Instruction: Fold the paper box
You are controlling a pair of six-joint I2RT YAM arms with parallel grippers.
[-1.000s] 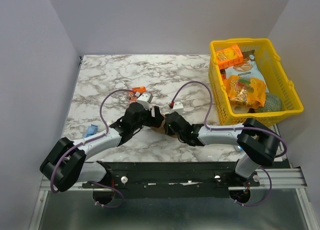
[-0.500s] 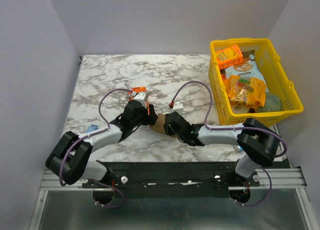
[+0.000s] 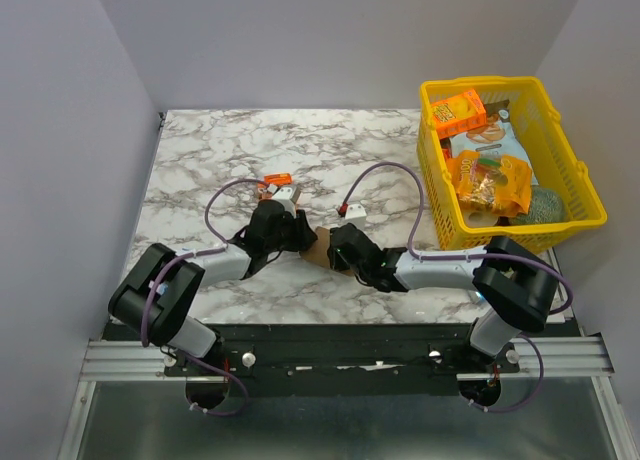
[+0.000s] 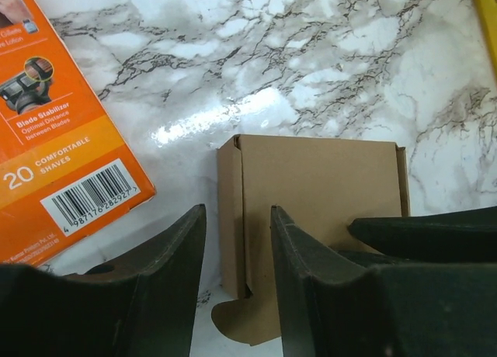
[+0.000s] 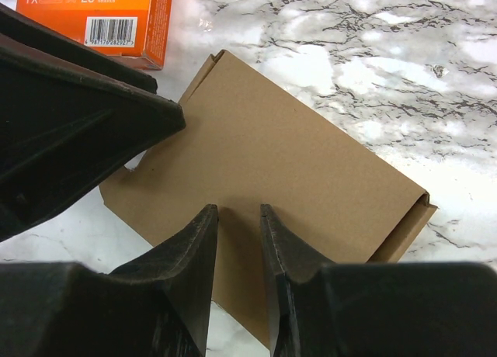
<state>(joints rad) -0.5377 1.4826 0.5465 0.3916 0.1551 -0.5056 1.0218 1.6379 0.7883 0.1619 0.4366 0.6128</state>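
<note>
The paper box (image 3: 317,247) is a plain brown carton lying flat on the marble table between my two grippers. In the left wrist view the paper box (image 4: 322,178) has its left wall and a rounded tab between the jaws of my left gripper (image 4: 237,209). Those jaws stand partly open: one finger is over the table, the other over the box top. My right gripper (image 5: 238,208) has its tips on the top panel of the paper box (image 5: 295,151), with a narrow gap and nothing in it. From above, the left gripper (image 3: 296,232) and right gripper (image 3: 338,246) flank the box.
An orange printed razor box (image 4: 54,140) lies just left of the carton, also in the right wrist view (image 5: 93,8) and from above (image 3: 278,179). A yellow basket (image 3: 592,202) of snacks stands at the right. A small white camera mount sits on the right gripper.
The left jaws have narrowed round the box's left edge and the left arm has drawn in toward the centre. The right arm has stayed in place.
</note>
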